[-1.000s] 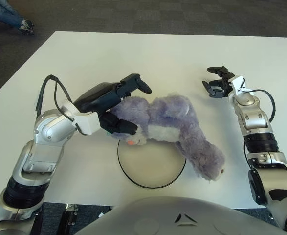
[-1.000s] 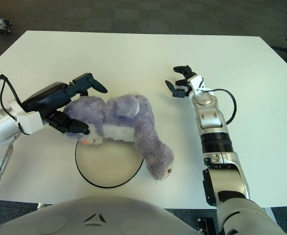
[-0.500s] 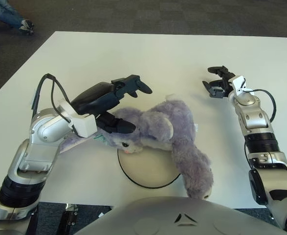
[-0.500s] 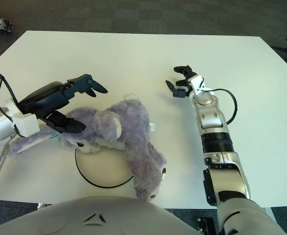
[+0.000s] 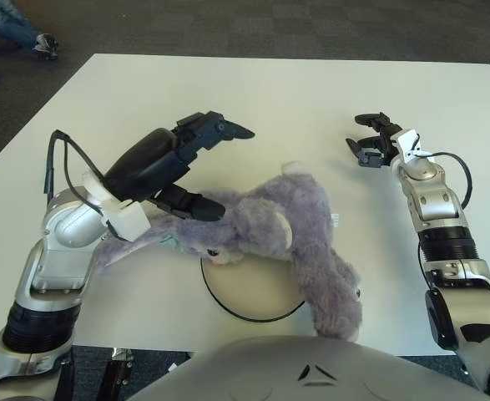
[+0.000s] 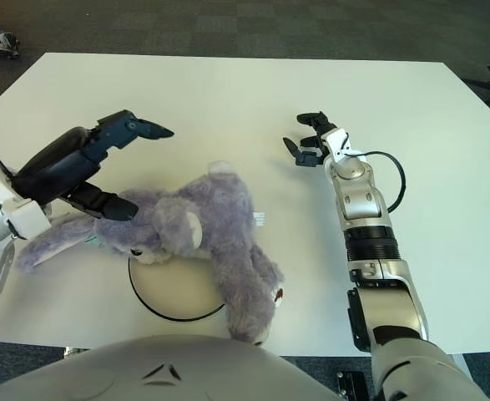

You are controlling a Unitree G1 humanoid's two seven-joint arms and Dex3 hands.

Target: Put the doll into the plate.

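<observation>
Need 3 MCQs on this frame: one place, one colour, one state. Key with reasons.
1. The doll lies:
A. partly over the plate
B. at the table's far edge
C. on the floor

2. The doll is mainly:
A. green
B. purple
C. red

3. The left robot hand:
A. clamped on the plate
B. open above the doll's head
C. flat on the table

Key: 1 A, its body overlaps the rim. 2 B, purple fur with a paler patch. 3 B, fingers spread, gripping nothing. The right robot hand is parked apart on the table.

Looks like an office or lab: dark grey carpet tiles w/ checker pattern, plain white desk, someone's jeans and sneaker at top-left corner.
</observation>
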